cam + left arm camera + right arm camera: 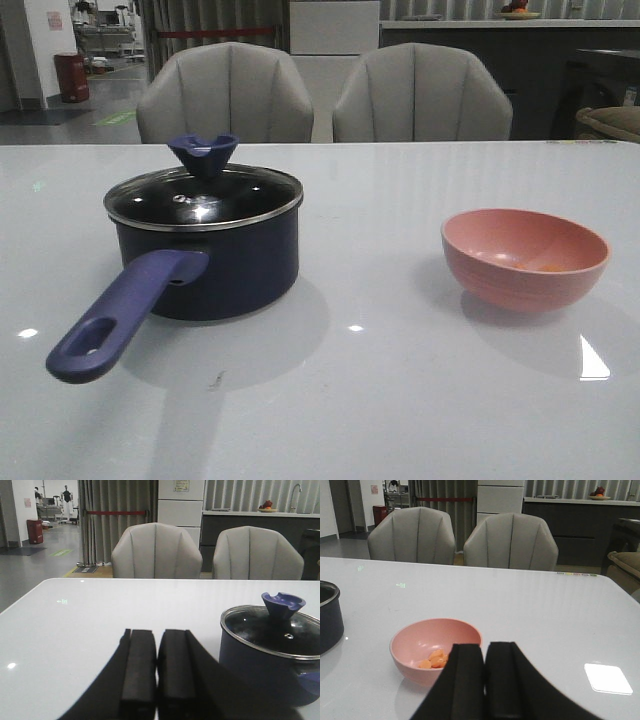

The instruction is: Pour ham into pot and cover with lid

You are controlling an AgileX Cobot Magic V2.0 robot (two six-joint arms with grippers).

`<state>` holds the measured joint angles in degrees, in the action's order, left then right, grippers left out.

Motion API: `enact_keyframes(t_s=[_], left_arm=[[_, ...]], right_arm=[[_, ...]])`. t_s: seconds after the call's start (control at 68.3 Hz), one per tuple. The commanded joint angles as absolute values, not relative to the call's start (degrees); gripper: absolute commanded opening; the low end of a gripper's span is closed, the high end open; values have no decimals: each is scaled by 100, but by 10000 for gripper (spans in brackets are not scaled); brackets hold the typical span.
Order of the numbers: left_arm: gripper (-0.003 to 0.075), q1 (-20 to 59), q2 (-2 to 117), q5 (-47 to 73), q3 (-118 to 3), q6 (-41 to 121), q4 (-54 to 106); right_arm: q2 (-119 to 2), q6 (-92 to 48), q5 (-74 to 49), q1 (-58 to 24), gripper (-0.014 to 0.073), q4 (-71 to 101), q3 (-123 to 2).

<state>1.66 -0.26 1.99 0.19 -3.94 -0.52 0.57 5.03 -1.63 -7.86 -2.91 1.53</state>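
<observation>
Thin round orange-pink ham slices (435,659) are sitting in the pink round bowl (526,257), well right of the dark navy saucepan (210,258). Right gripper (485,680) is hovering just beside the bowl, fingers pressed together, holding nothing. Left gripper (156,672) is hanging near the saucepan, fingers nearly touching, empty. Clear-glass lid with blue flared knob (203,190) is sitting on the saucepan, covering its opening.

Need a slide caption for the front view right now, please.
Lid sits on the pot; ham waits in the pink bowl.
</observation>
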Motion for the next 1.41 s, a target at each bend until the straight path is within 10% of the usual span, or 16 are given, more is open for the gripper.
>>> enact_keyframes(t_s=[0.0, 0.879, 1.391], left_arm=[[113, 203, -127, -253, 154, -423, -43], [113, 203, -127, -1765, -52, -423, 34], [113, 203, 1110, 1661, -2522, -423, 368]], right_arm=[[175, 463, 343, -737, 146, -353, 125], [175, 463, 343, -737, 146, -353, 125], [175, 463, 343, -737, 146, -353, 125]])
